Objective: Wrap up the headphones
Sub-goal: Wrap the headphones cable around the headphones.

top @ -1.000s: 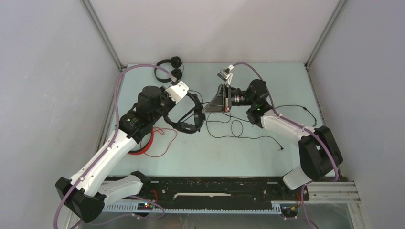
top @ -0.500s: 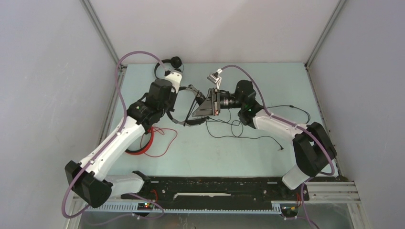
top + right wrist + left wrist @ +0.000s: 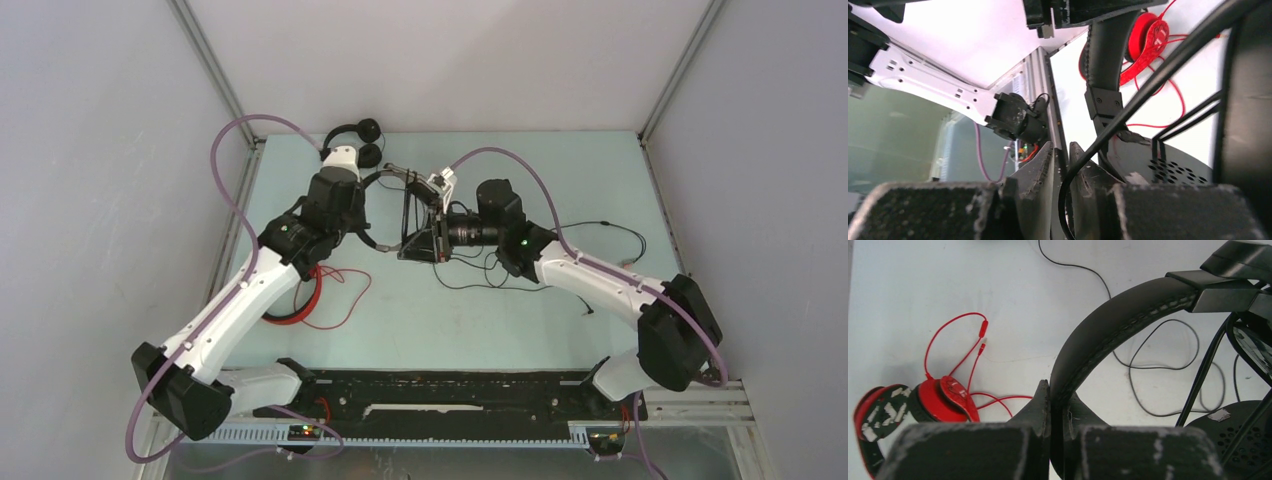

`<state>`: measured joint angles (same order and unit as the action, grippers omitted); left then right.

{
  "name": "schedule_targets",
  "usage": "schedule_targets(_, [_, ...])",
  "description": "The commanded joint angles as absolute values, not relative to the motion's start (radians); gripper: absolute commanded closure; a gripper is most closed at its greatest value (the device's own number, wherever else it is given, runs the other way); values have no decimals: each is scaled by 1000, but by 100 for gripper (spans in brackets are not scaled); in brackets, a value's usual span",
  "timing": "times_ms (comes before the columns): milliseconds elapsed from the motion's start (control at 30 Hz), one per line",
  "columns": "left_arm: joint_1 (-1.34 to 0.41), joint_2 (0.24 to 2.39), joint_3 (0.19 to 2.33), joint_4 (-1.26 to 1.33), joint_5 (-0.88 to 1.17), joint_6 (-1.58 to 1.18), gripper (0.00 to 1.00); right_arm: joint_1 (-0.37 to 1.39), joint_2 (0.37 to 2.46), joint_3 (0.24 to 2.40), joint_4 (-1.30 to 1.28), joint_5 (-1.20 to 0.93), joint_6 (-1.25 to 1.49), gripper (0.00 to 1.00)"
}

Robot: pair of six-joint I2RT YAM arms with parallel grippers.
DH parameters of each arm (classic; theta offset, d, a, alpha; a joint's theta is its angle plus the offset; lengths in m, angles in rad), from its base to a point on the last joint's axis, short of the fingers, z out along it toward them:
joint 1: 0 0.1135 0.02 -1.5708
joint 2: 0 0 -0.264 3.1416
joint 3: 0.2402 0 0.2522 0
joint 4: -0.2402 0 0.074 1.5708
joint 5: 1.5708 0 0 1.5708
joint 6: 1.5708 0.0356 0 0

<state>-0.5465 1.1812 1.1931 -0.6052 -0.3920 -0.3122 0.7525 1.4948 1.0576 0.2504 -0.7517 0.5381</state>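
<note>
The bulkier black headphones (image 3: 402, 205) hang above the table between both arms. My left gripper (image 3: 1058, 396) is shut on their padded headband (image 3: 1108, 325), pinched flat between the fingers; it grips from the left in the top view (image 3: 368, 205). My right gripper (image 3: 1062, 156) is at the ear cup (image 3: 1178, 175), its jaws a narrow gap apart. The black cable (image 3: 1148, 85) runs loosely through that gap. The red headphones (image 3: 943, 400) lie on the table under my left arm. The slim black headphones (image 3: 355, 138) rest at the back left.
Loose black cable (image 3: 500, 270) curls on the table below the right wrist, ending in a plug (image 3: 590, 310). Another strand (image 3: 610, 225) trails to the right. The red cord (image 3: 340, 290) loops beside the left forearm. Enclosure walls close in left, back and right.
Both arms lowered the black headphones slightly and turned them more upright. The right gripper swung in close beside the ear cup and its jaws eased apart.
</note>
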Motion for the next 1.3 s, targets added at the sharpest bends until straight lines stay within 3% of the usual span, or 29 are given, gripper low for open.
schedule_targets(0, [-540, 1138, 1239, -507, -383, -468, 100, 792, 1447, 1067, 217, -654, 367, 80])
schedule_targets(400, [-532, 1121, 1223, -493, -367, -587, 100, 909, 1392, 1001, 230, -527, 116, 80])
schedule_targets(1100, [-454, 1039, 1342, -617, -152, -610, 100, 914, 1447, 619, 807, -538, -63, 79])
schedule_targets(1267, [-418, 1020, 1362, -628, -120, -607, 100, 910, 1473, 581, 847, -535, -64, 79])
